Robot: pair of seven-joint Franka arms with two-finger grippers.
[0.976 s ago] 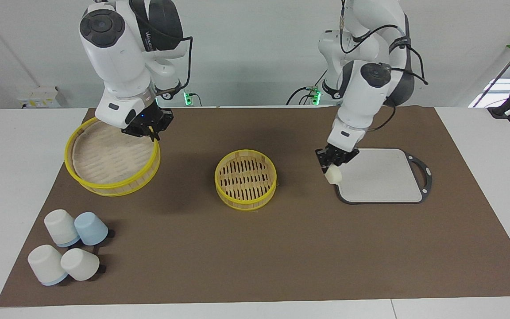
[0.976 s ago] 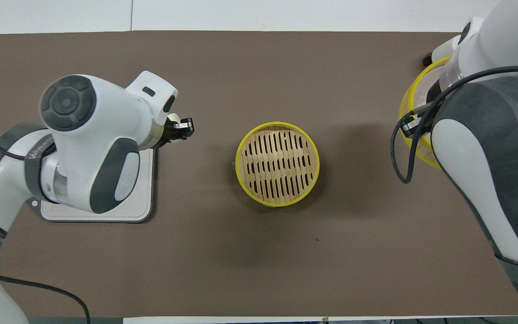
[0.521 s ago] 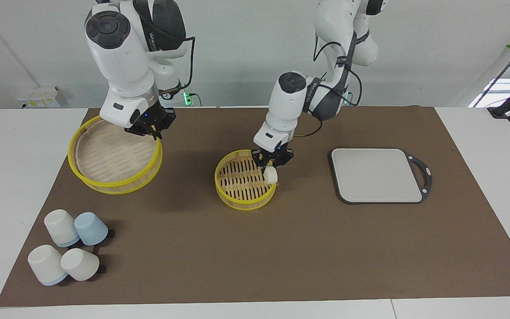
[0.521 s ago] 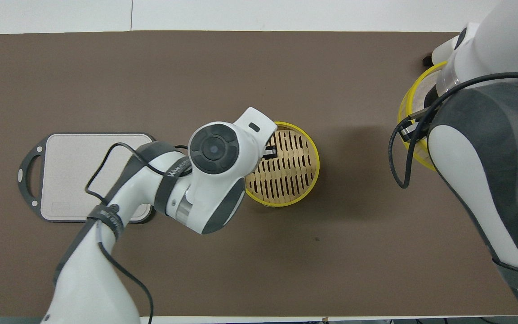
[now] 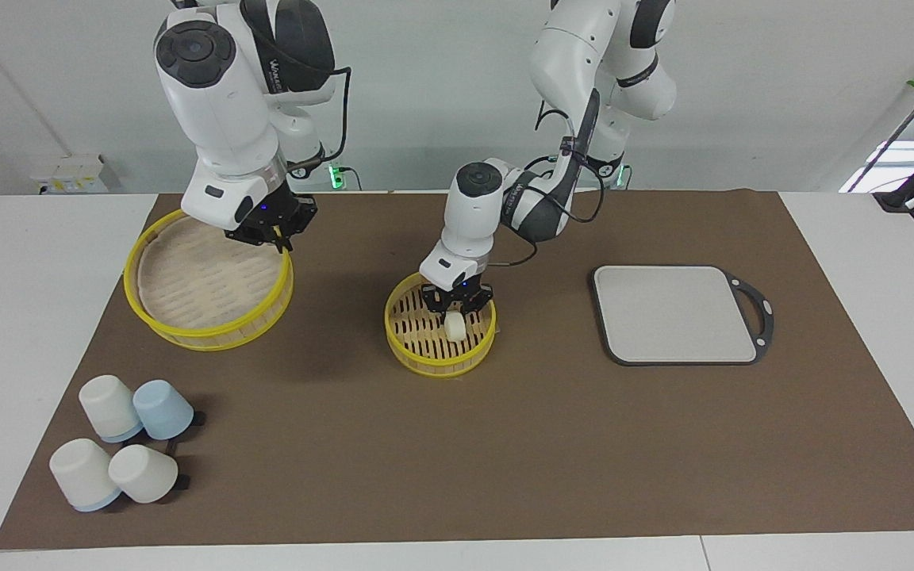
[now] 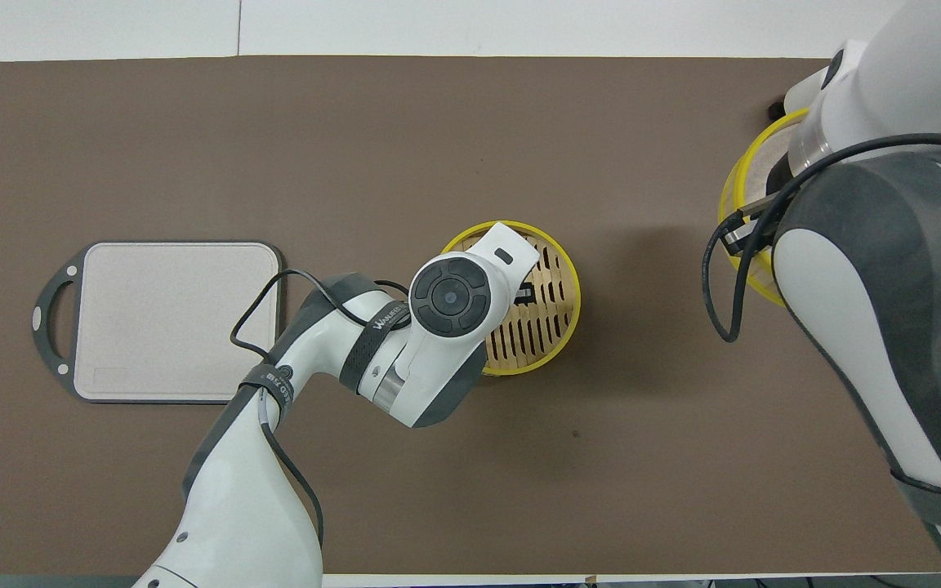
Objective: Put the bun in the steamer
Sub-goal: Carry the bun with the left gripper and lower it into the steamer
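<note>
Two pincers busy: left pincer (image 5: pixel 457 308) hangs over the basket (image 5: pixel 398 327), bun (image 5: pixel 455 326) just beneath, grip unclear, while right pincer (image 5: pixel 268 235) clamps the lid (image 5: pixel 211 337) clear.

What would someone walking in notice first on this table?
Probably the left gripper lowered into the small yellow-rimmed steamer at the middle of the brown mat, with the little white bun at its fingertips inside the basket. Next, the right gripper shut on the rim of the big steamer lid, toward the right arm's end of the table. Four upturned cups cluster farther from the robots than the lid.
</note>
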